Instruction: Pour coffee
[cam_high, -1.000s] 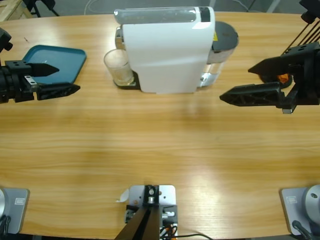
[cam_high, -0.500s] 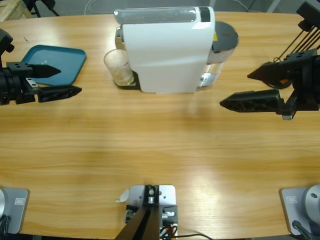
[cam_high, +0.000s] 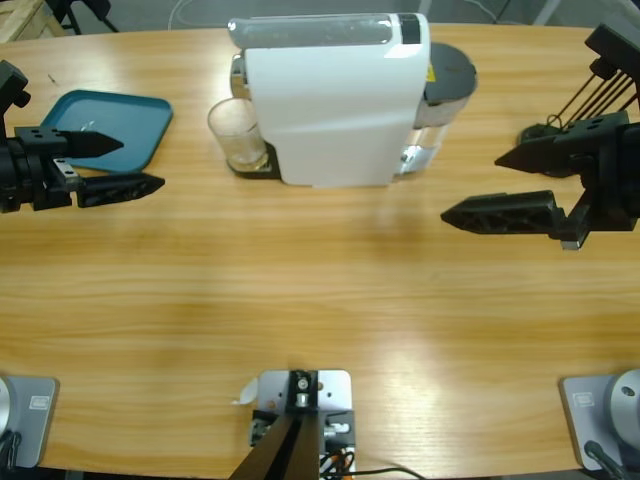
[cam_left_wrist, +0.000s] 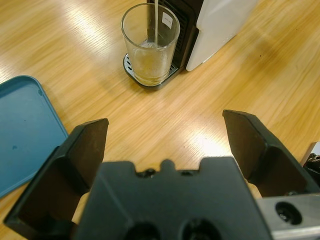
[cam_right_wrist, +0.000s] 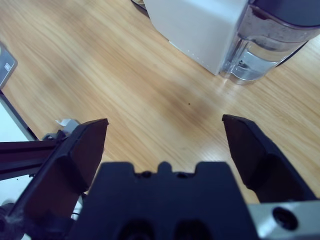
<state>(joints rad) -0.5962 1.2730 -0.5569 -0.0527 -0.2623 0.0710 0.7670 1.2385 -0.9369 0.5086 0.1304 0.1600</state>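
One white coffee machine (cam_high: 335, 100) stands at the far middle of the wooden table (cam_high: 320, 300), with one clear glass (cam_high: 236, 134) on its black drip tray at its left end and one clear water tank (cam_high: 440, 95) under a dark grey lid at its right end. One teal tray (cam_high: 115, 125) lies at the table's left side. A small yellow sticker shows on the machine near the tank, and a small white label sits on the black front behind the glass in the left wrist view; the writing on either is too small to read.

Two grippers are in sight. The left gripper (cam_high: 112, 163) hangs at the near edge of the teal tray, jaws apart and holding nothing. The right gripper (cam_high: 495, 187) hangs over bare wood on the right, jaws spread wide and likewise holding nothing.

The coffee (cam_left_wrist: 149, 61) is a shallow pale amber layer in the bottom of the glass, with what looks like a thin stream running into it from above. It lies well ahead of the left gripper's open jaws, apart from them, and far from the right gripper.
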